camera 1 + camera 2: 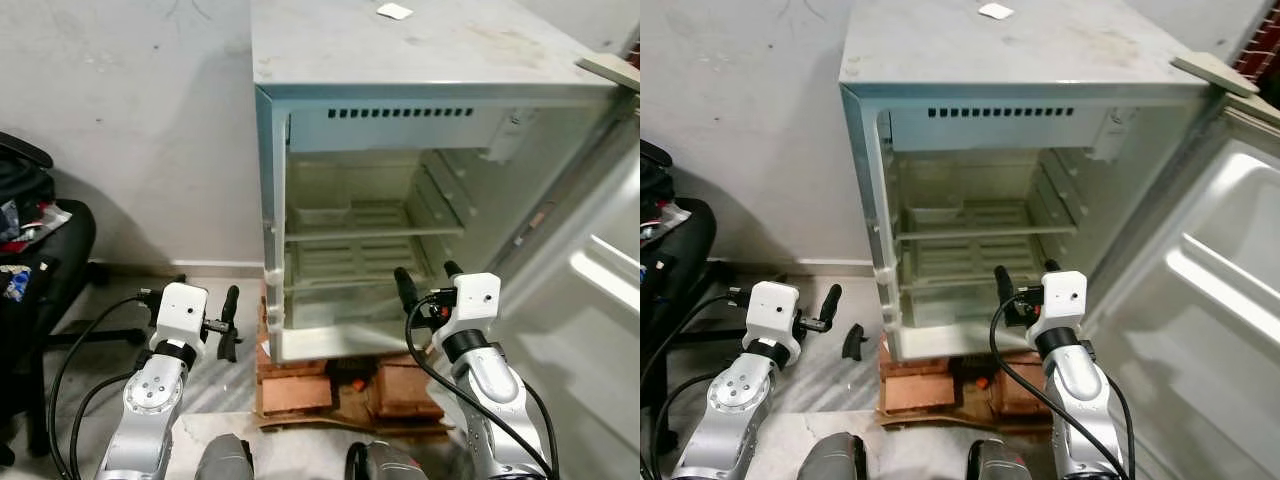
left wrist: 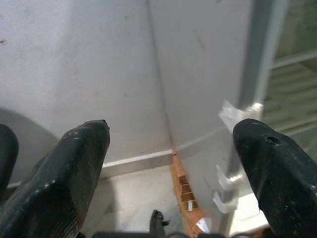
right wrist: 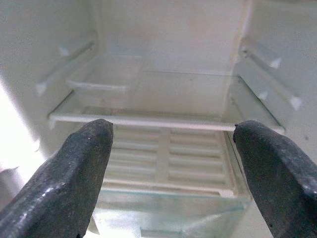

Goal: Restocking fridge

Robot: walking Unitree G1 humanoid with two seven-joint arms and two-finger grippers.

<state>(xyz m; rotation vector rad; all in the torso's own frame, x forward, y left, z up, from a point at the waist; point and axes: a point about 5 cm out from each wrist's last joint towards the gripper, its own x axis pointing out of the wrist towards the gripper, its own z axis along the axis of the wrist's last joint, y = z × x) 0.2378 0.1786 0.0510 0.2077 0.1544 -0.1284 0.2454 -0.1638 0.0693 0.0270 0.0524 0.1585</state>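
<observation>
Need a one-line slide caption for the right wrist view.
Open right pincer faces the fridge's bare glass shelf, a small tray at its back corner.

Scuffed grey wall; pale marble floor; black office chair at left, piled with clutter.

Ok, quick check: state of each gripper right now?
Left gripper: open, holding nothing, beside the fridge.
Right gripper: open, holding nothing, in front of the fridge's lower shelf.
</observation>
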